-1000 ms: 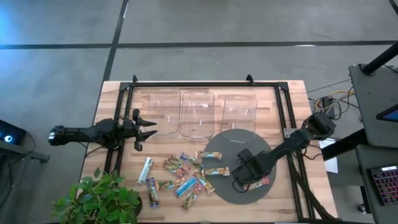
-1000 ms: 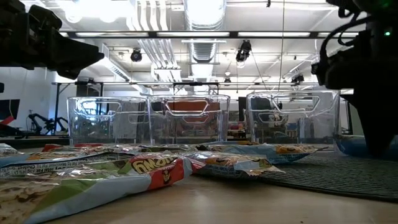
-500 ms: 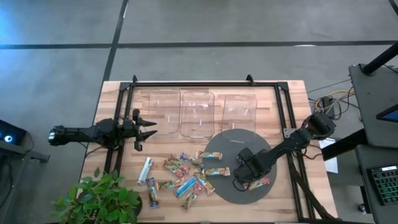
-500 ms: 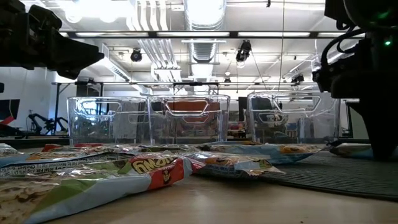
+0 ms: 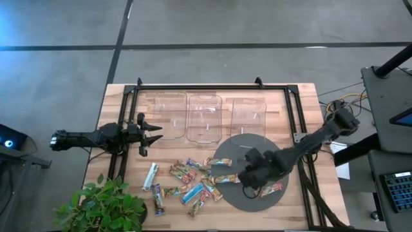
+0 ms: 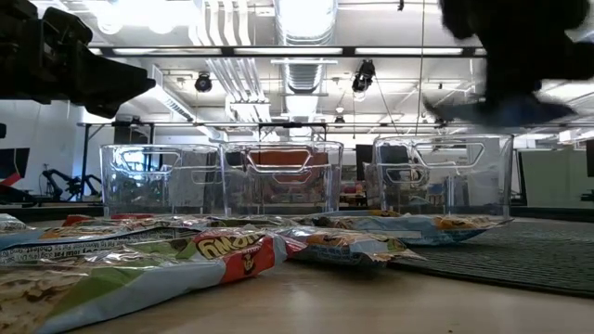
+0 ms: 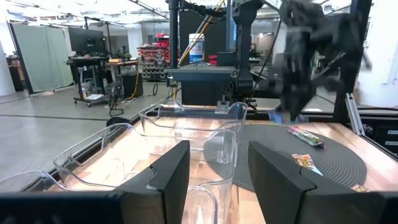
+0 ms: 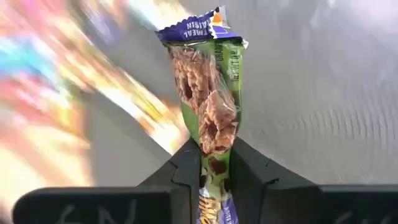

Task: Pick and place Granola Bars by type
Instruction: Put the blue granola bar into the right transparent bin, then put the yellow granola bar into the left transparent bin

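Several granola bars (image 5: 187,182) lie in a loose pile on the wooden table, left of a round dark mat (image 5: 239,147). One more bar (image 5: 270,189) lies on the mat. My right gripper (image 5: 252,175) hovers over the mat, shut on a green and purple bar (image 8: 208,93). In the low view that bar (image 6: 501,111) hangs well above the table. My left gripper (image 5: 154,132) waits open at the table's left, level, with nothing between its fingers (image 7: 168,177). My right gripper pinches the middle of the green and purple bar (image 8: 210,146) between its two fingers. The bar lies crosswise in the fingers, with an end sticking out on either side. The bar is lifted clear of the mat.
Three clear bins (image 5: 164,116) (image 5: 205,118) (image 5: 248,115) stand in a row along the far side of the table. A black frame (image 5: 212,87) borders the table top. A potted plant (image 5: 103,206) sits at the near left corner.
My right gripper has shut on a bar that lay on the mat and risen with it, lifting it clear. It is still moving, and the low and wrist views are blurred.
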Robot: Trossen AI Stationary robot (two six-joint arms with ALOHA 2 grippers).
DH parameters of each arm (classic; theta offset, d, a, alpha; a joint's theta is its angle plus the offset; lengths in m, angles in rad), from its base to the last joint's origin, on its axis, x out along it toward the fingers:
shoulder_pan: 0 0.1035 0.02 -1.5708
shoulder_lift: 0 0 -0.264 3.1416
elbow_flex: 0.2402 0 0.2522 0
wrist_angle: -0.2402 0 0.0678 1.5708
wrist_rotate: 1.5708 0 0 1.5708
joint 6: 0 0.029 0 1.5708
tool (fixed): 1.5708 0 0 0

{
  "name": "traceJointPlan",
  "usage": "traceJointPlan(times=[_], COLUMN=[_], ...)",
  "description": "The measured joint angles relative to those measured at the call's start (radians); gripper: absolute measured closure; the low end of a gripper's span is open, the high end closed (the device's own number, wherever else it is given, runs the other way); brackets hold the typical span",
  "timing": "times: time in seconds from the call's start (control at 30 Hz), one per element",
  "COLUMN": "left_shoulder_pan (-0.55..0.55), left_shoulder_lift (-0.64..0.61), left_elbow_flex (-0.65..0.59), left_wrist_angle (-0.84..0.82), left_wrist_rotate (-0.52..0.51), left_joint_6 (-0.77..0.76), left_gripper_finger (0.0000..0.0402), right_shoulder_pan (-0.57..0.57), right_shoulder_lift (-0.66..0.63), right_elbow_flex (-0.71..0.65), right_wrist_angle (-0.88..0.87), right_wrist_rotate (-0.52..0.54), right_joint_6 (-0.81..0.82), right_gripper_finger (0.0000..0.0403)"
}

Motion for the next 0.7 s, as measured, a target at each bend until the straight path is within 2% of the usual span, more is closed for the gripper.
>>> traceJointPlan(times=[0.13, 0.2, 0.37, 0.53, 0.6, 0.7], left_shoulder_pan=[0.000, 0.000, 0.000, 0.000, 0.000, 0.000], left_shoulder_lift=[0.000, 0.000, 0.000, 0.000, 0.000, 0.000], left_elbow_flex=[0.000, 0.000, 0.000, 0.000, 0.000, 0.000], left_wrist_angle=[0.000, 0.000, 0.000, 0.000, 0.000, 0.000], left_wrist_rotate=[0.000, 0.000, 0.000, 0.000, 0.000, 0.000], left_joint_6=[0.000, 0.000, 0.000, 0.000, 0.000, 0.000], left_gripper_finger=[0.0255, 0.0255, 0.0255, 0.0255, 0.0255, 0.0255], right_shoulder_pan=[-0.044, -0.116, -0.376, -0.579, -0.593, -0.524], right_shoulder_lift=[-0.108, -0.159, -0.229, -0.236, -0.236, -0.250], right_elbow_flex=[0.053, 0.056, -0.003, -0.048, -0.050, -0.019], right_wrist_angle=[-0.096, -0.129, -0.075, -0.072, -0.065, -0.058], right_wrist_rotate=[0.240, 0.262, 0.148, 0.000, -0.025, -0.032], right_joint_6=[0.099, 0.114, -0.093, -0.240, -0.325, -0.464], right_gripper_finger=[0.0342, 0.0337, 0.0307, 0.0244, 0.0217, 0.0186])
